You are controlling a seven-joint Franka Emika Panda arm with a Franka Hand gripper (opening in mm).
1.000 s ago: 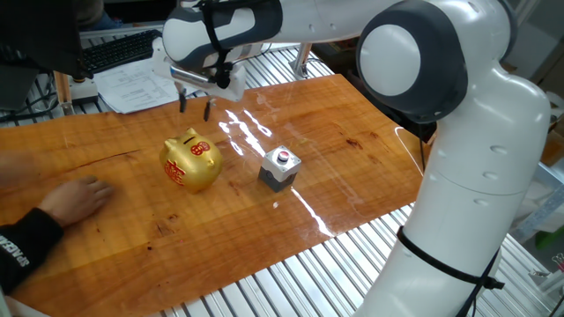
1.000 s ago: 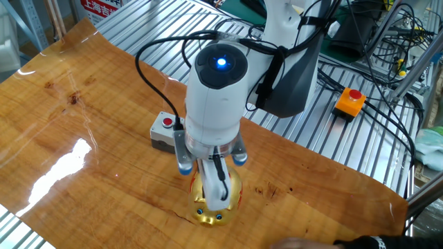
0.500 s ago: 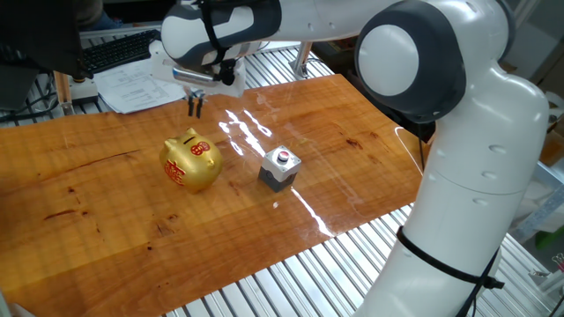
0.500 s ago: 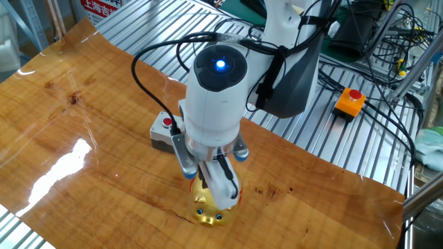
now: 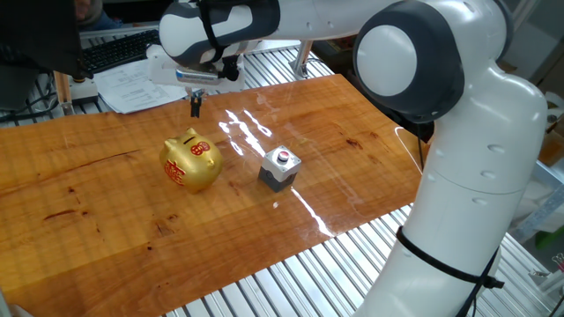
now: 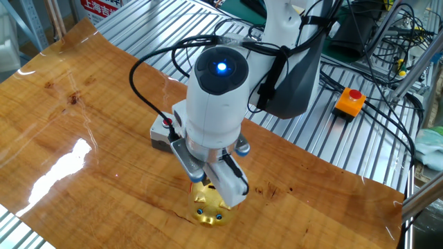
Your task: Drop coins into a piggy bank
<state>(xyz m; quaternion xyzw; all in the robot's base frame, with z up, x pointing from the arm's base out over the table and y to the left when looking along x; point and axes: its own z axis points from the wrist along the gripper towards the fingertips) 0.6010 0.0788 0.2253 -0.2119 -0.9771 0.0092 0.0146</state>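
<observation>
The piggy bank (image 5: 190, 161) sits on the counter (image 5: 106, 229) nearest the camera, long axis running left-right. Behind and above it hang my jaws (image 5: 195, 104); whether they pinch a coin I cannot tell.

The white arm reaches across from its base at the right, wrist bent downward. The gripper (image 5: 195, 105) points straight down, its dark fingers at the lower end. In the other fixed view the wrist hides them.
</observation>
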